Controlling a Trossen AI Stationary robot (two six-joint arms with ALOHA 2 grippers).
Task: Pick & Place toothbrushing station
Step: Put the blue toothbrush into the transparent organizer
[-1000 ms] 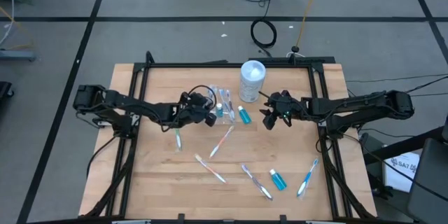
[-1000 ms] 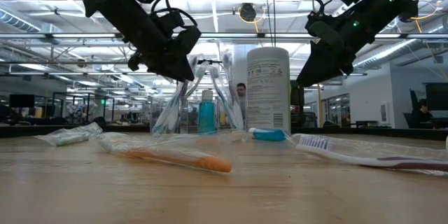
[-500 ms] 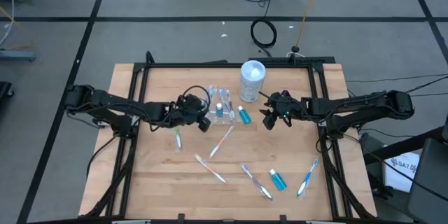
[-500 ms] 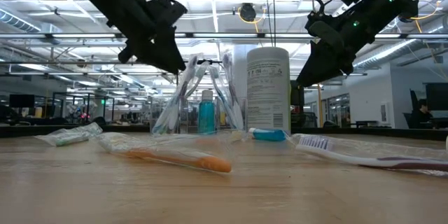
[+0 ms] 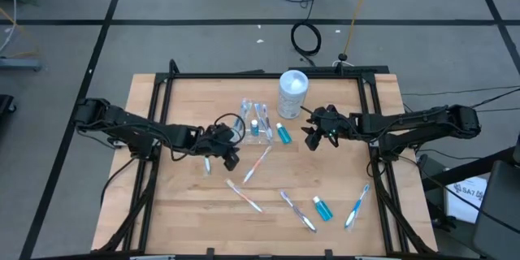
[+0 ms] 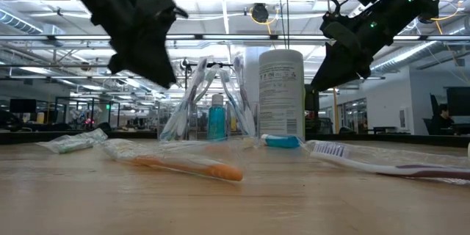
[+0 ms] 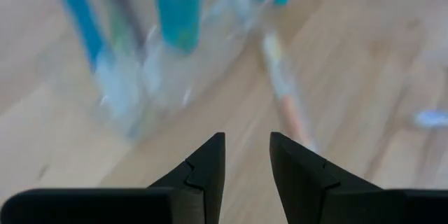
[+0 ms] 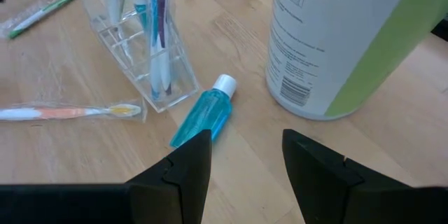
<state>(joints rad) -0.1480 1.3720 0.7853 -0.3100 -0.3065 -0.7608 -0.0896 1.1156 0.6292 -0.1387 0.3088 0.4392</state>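
Observation:
The clear plastic cup (image 5: pixel 258 125) stands upright at the table's middle far part, holding several toothbrushes and a blue tube (image 6: pixel 216 117). Another blue tube (image 8: pixel 201 117) lies beside it on the table. An orange toothbrush (image 5: pixel 258 162), a green one (image 5: pixel 206 161) and others (image 5: pixel 244 196) lie flat on the wood. My left gripper (image 7: pixel 246 136) hangs open above the table, near-left of the cup, next to the orange toothbrush (image 7: pixel 285 91). To the cup's right, my right gripper (image 8: pixel 245 134) hangs open above the lying tube. Neither has anything between its fingers.
A tall white canister (image 5: pixel 292 93) stands just behind the cup and the right gripper. Near the front right lie a third blue tube (image 5: pixel 322 208), a blue toothbrush (image 5: pixel 356 205) and a wrapped one (image 5: pixel 297 210). The near left of the table (image 5: pixel 175 219) is bare wood.
My left gripper has drawn back from the top of the clear cup toward the table's near edge and a little left, turning as it went. Its fingers kept the same gap. The cup and its contents stayed put.

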